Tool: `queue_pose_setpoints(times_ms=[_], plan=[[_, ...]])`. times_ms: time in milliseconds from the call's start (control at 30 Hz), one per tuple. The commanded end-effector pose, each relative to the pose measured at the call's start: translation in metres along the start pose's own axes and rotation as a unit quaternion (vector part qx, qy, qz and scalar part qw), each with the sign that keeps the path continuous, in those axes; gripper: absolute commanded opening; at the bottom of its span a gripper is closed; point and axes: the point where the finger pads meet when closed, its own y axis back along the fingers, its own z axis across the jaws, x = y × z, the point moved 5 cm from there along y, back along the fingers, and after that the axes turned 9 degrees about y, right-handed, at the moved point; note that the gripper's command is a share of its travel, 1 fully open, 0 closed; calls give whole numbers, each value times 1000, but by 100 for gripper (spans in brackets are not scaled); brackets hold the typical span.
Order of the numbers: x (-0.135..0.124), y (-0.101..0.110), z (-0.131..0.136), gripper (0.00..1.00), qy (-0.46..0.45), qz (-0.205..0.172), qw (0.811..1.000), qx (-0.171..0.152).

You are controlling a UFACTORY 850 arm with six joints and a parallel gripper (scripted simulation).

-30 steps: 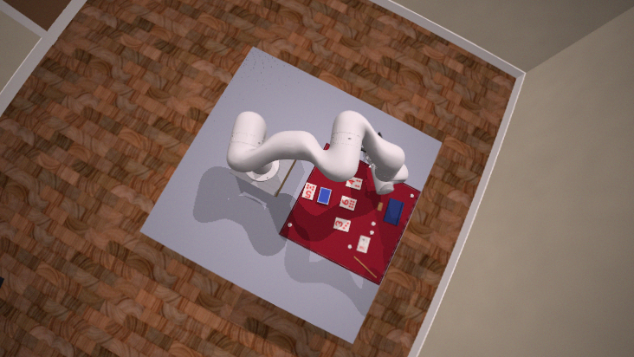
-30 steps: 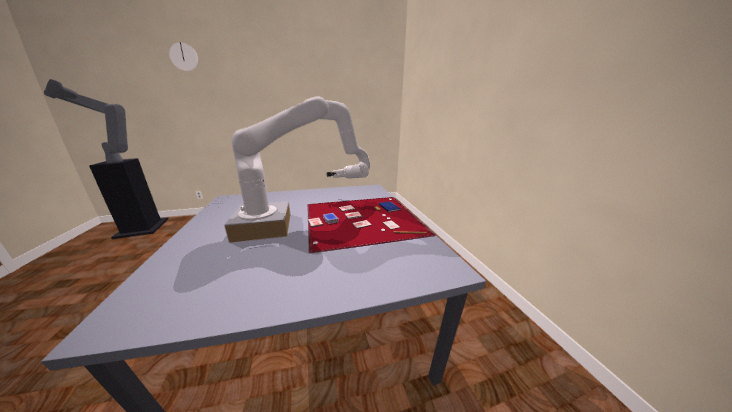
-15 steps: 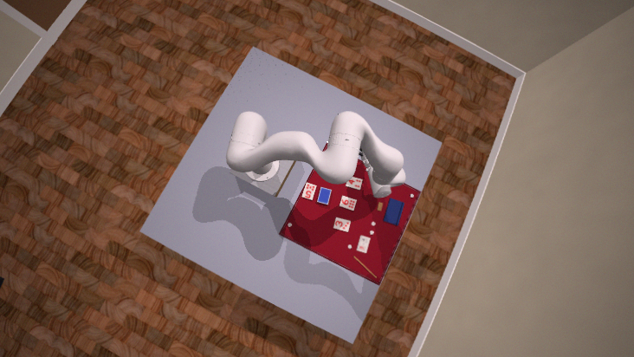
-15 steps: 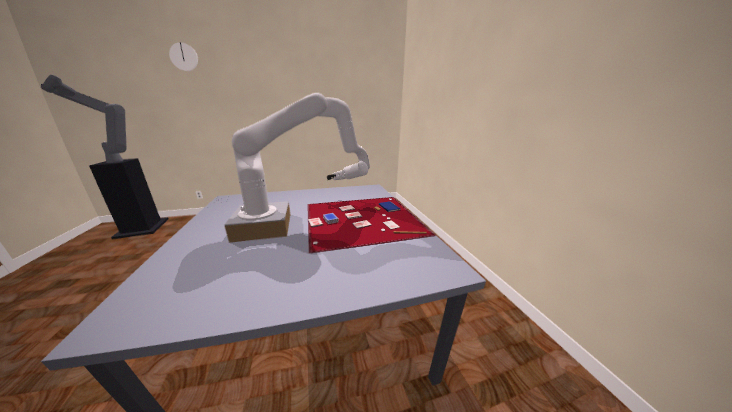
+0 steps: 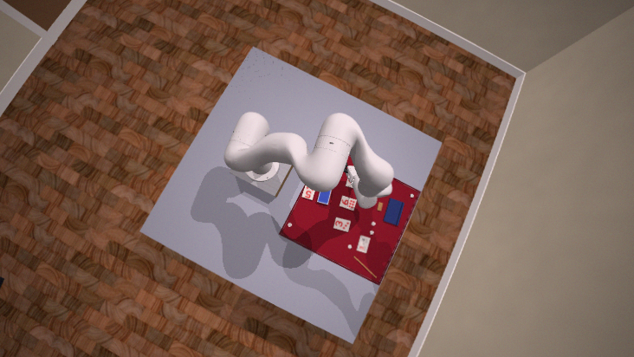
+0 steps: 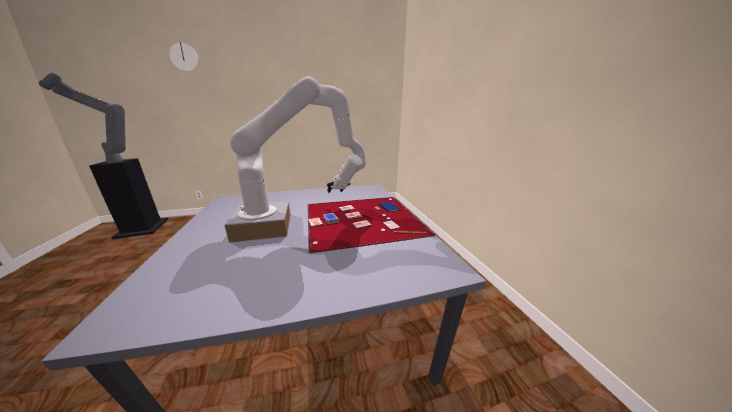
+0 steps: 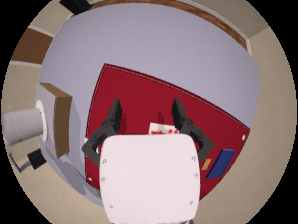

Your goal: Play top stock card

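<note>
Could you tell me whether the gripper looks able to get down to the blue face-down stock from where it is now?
Probably yes: the open gripper hangs above the cloth, and nothing stands over the stock.

Beyond your cards you have a dark blue closed notebook [image 5: 393, 211], a thin wooden pencil [image 5: 365, 267] and scattered small white tokens [image 5: 290, 224], while a round white wall clock [image 6: 183, 56] hangs behind the grey desk [image 6: 215, 307].

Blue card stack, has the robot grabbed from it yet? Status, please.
Gripper open, empty, above cloth. Blue stock untouched, face down. Nothing blocking the way down.
</note>
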Motion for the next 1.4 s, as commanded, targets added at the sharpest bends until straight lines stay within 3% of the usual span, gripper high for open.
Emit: queue_pose_setpoints(times_ms=[0, 200, 300, 433, 467, 633, 1167, 1200, 1367], plan=[[-26, 17, -26, 100, -12, -68, 998, -6], [-64, 46, -71, 100, -29, -174, 984, -15], [-69, 51, -78, 100, -31, -189, 981, -16], [-94, 78, -118, 100, -42, -274, 960, -22], [-95, 78, -119, 100, -42, -275, 960, -23], [-112, 104, -156, 100, -48, -350, 935, -29], [-114, 107, -161, 100, -49, -359, 931, -29], [-114, 107, -161, 86, -49, -359, 931, -29], [-114, 107, -161, 86, -49, -359, 931, -29]])
